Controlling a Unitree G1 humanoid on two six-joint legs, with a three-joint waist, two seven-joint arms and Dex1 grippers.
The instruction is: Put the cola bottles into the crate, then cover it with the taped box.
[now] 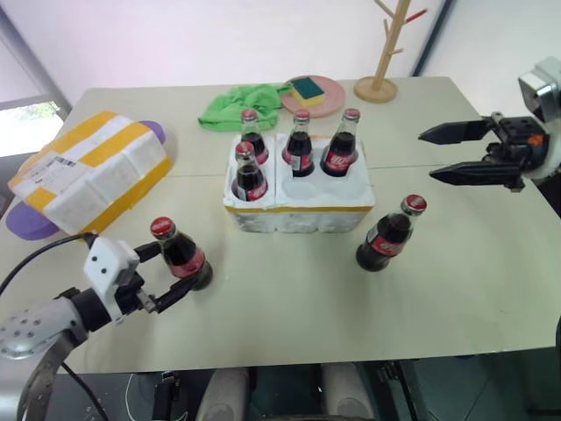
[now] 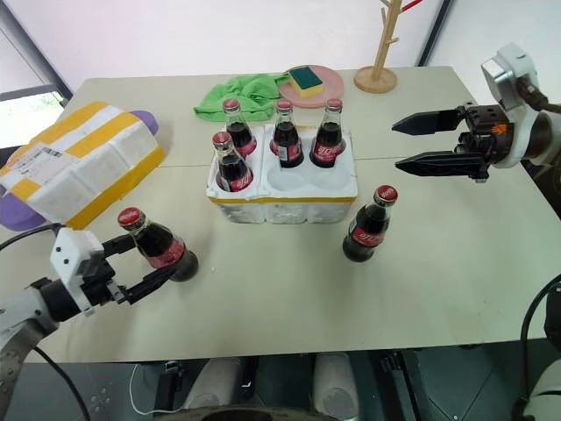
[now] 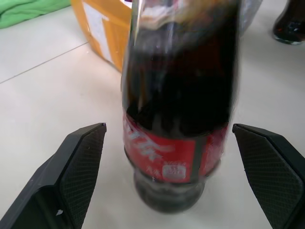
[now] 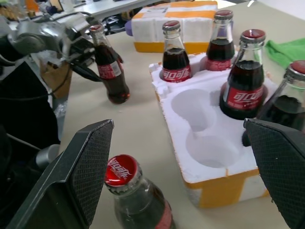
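Note:
The crate (image 1: pixel 298 210) stands mid-table with several cola bottles (image 1: pixel 300 145) upright in its wells; two wells nearest me are empty. One loose cola bottle (image 1: pixel 181 254) stands at the front left, between the fingers of my open left gripper (image 1: pixel 180 265). In the left wrist view both fingers (image 3: pixel 78 162) stand clear of that bottle (image 3: pixel 178 119). Another loose bottle (image 1: pixel 388 235) stands right of the crate. My right gripper (image 1: pixel 427 155) hangs open and empty above the table's right side, pointing left. The taped box (image 1: pixel 92 171) lies at the left.
A green cloth (image 1: pixel 241 105), a pink plate (image 1: pixel 326 98) with a sponge and a wooden peg stand (image 1: pixel 381 53) sit behind the crate. A purple thing (image 1: pixel 31 221) lies under the taped box. The table's front edge runs close behind my left gripper.

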